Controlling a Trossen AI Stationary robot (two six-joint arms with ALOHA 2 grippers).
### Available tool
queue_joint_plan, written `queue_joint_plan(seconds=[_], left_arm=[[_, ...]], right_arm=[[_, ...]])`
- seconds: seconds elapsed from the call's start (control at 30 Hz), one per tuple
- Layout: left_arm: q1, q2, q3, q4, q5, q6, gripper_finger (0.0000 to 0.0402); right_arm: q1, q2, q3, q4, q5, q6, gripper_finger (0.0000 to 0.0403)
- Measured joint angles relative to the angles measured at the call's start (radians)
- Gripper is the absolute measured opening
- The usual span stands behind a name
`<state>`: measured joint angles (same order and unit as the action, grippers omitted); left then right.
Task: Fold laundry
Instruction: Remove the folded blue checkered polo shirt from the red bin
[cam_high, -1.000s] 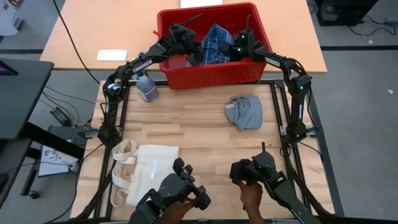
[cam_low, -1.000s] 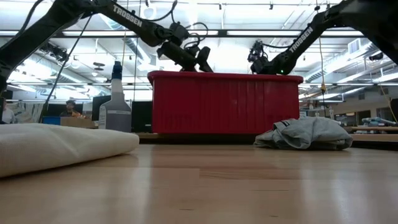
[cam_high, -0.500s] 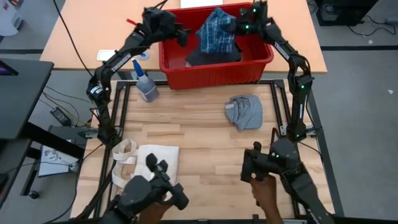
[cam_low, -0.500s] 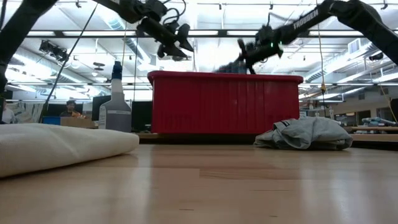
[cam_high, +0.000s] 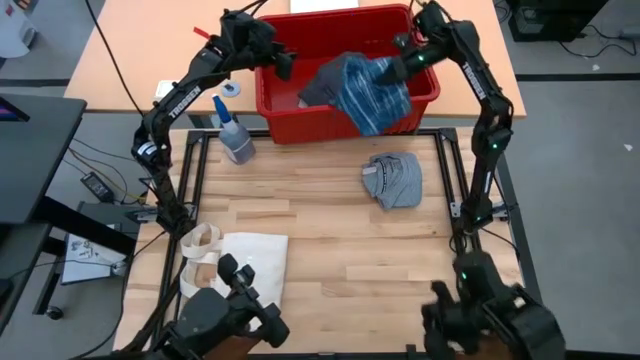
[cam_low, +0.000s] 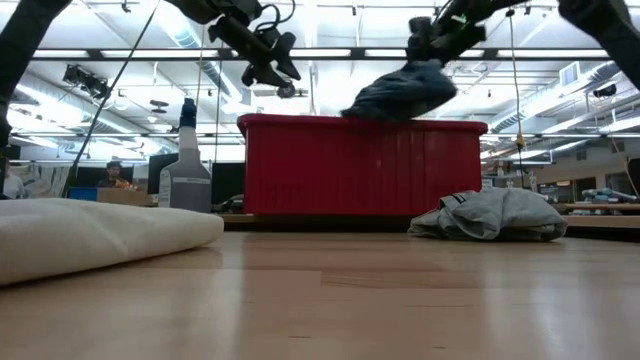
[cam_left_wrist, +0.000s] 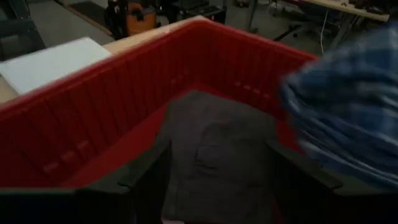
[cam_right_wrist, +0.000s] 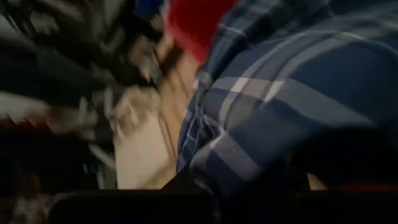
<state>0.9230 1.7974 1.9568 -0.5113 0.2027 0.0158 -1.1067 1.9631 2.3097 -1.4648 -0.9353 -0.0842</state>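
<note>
Laundry is what you are sorting, and the blue-and-white plaid soft garment (cam_high: 362, 88) hangs lifted at the front rim of the red ribbed plastic basket (cam_high: 277, 105), pinched by your right end effector (cam_high: 402, 62) and draping over the basket's front wall toward the pale butcher-block wooden worktop (cam_high: 330, 235). In the low view its lower edge is right at the basket's top edge.

Your left end effector (cam_high: 277, 55) hovers over the basket's left part with its fingers spread and nothing between them; its wrist camera looks down on the dark charcoal crumpled garment (cam_left_wrist: 214, 152) lying on the basket floor.

As for progress, you look to be early on (a judgement only). The light grey-blue bunched garment (cam_high: 392, 180) sits on the worktop just in front of the basket, rumpled and not folded. The plaid one is in the air and the charcoal one is not yet out, so all three remain to be folded, as far as can be seen.

Hard to read: the right wrist view is filled by plaid cloth (cam_right_wrist: 292, 93), so the fingers' exact hold is hidden. The charcoal piece is largely covered in the high view, and whether anything else lies beneath it cannot be told.
</note>
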Motion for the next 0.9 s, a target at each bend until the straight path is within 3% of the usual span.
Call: queue_joint_plan(seconds=[0.2,0.33,0.53,0.7,0.9], left_arm=[[0.0,0.001,0.0,-0.005,-0.004,0.0,0.0251],[-0.005,0.001,0.0,-0.002,-0.004,0.0,0.0251],[-0.007,0.001,0.0,-0.003,-0.003,-0.005,0.0251],[-0.017,0.001,0.0,-0.002,-0.004,-0.004,0.0251],[-0.027,0.001,0.0,-0.002,-0.003,0.002,0.0251]], right_arm=[[0.042,-0.167,-0.183,0.013,0.042,-0.023,0.0025],[0.074,-0.291,-0.459,0.073,0.064,0.035,0.0025],[0.111,-0.56,-0.947,0.401,0.078,0.334,0.0025],[0.14,-0.78,-1.273,0.658,0.098,0.596,0.0025],[0.159,-0.91,-1.641,1.016,0.25,0.805,0.0025]])
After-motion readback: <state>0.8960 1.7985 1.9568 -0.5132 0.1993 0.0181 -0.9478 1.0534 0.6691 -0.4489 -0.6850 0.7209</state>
